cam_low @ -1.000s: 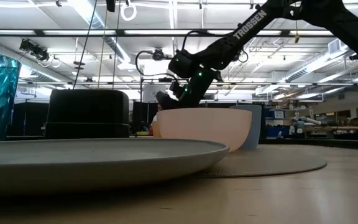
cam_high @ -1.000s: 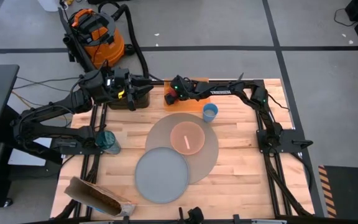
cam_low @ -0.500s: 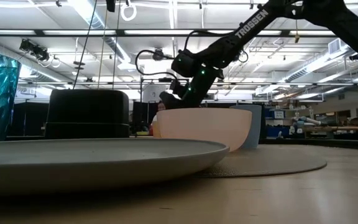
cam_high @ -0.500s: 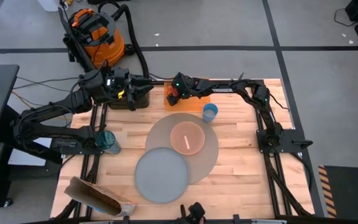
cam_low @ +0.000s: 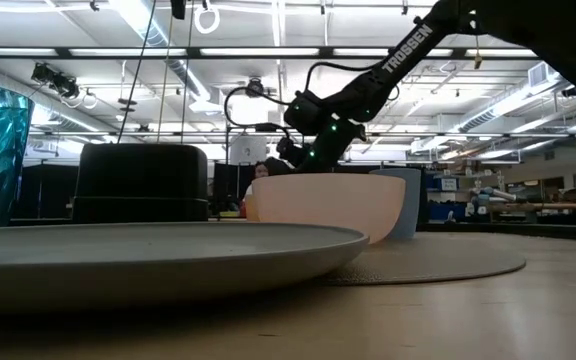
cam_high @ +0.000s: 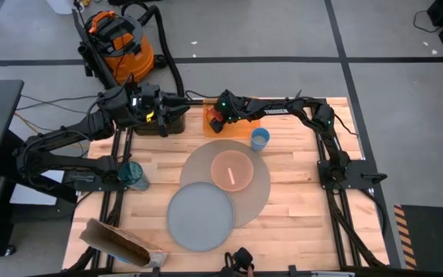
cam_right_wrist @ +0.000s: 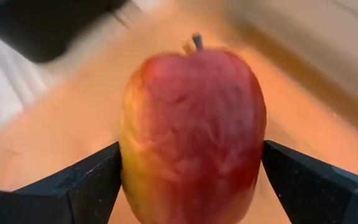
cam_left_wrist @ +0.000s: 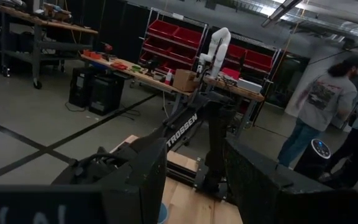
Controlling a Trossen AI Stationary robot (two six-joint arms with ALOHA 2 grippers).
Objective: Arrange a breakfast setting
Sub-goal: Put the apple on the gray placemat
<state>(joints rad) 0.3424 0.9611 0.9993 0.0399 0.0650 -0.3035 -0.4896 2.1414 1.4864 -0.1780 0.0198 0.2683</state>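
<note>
A red-yellow apple, stem up, fills the gap between the fingers of my right gripper. That gripper reaches over the orange board at the table's far edge. A pink bowl with a spoon sits on the round mat. The grey plate overlaps the mat's near-left rim. A light-blue cup stands beyond the mat. My left gripper waits open above the black toaster. My right gripper has the apple between its two fingers, one finger on the yellow-red side and the other on the opposite red side. The fingers slant down from the table's right. The apple stands upright; its underside is out of frame.
A teal glass stands at the table's left. A brown paper bag lies at the near-left corner. The toaster stands left of the orange board. Bare wood lies to the mat's right and on the near right.
My right gripper has shifted a little toward the table's right over the orange board and has rolled about its own axis. The dishes have kept still.
</note>
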